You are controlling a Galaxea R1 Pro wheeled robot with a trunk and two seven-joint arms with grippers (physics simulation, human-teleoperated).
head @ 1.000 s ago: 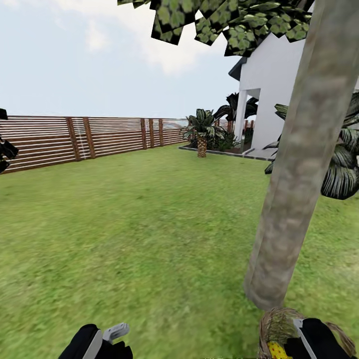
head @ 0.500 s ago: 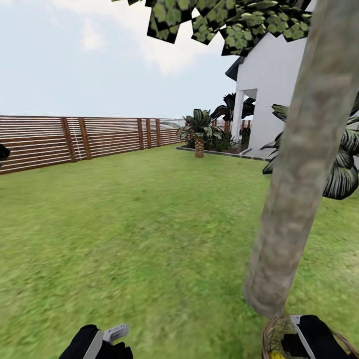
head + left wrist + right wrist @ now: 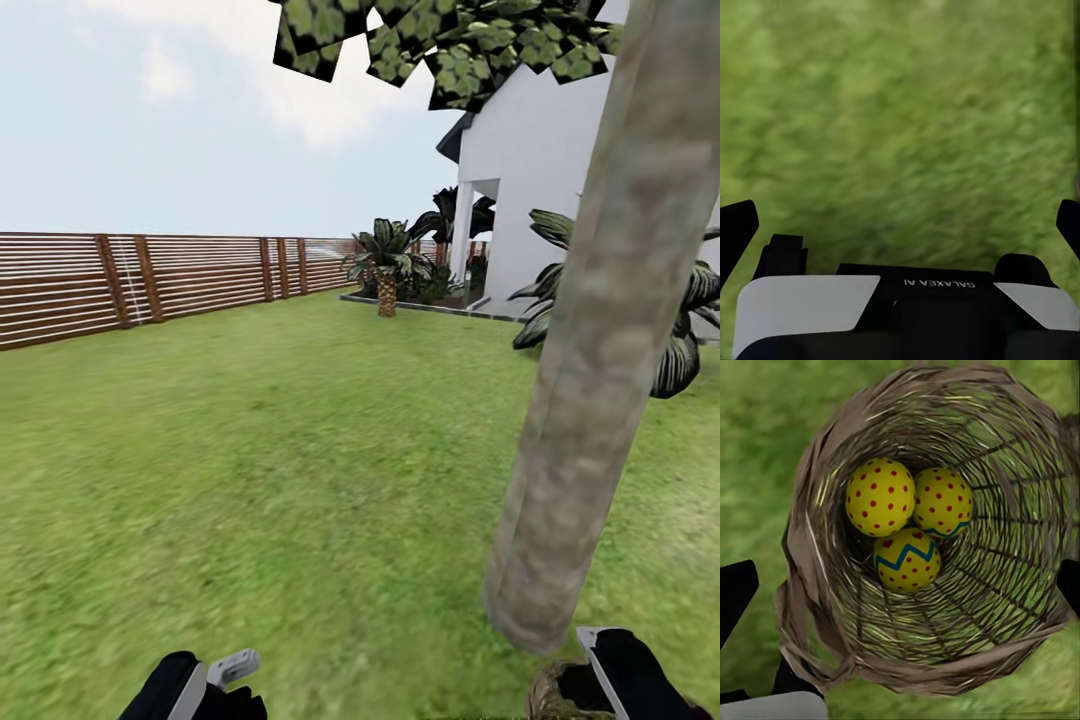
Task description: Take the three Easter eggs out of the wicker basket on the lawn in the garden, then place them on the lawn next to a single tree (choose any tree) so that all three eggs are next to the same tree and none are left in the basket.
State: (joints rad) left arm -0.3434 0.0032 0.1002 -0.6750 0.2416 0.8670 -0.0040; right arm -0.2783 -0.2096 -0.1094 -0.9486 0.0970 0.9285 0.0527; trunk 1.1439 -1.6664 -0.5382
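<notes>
Grey-brown tree (image 3: 590, 370) trunk, nearer and larger in the head view than a second ago; lawn (image 3: 250, 470) to its left, left gripper (image 3: 900, 225) spread wide over bare grass, holding nothing. Wicker basket (image 3: 922, 532) at the trunk's foot, below the right gripper (image 3: 900, 585), jaws apart and empty; three Easter eggs (image 3: 904, 521) huddled touching on its bottom, so unloading is judged not yet begun.

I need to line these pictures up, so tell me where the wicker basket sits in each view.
Head view: the wicker basket is cut off at the bottom right corner, at the foot of the tree, under the right arm.
Left wrist view: not in it; grass between the left claw tips.
Right wrist view: central, seen from above, with three Easter eggs inside, the right claw above it.
Shared landmark: the lawn.
</notes>
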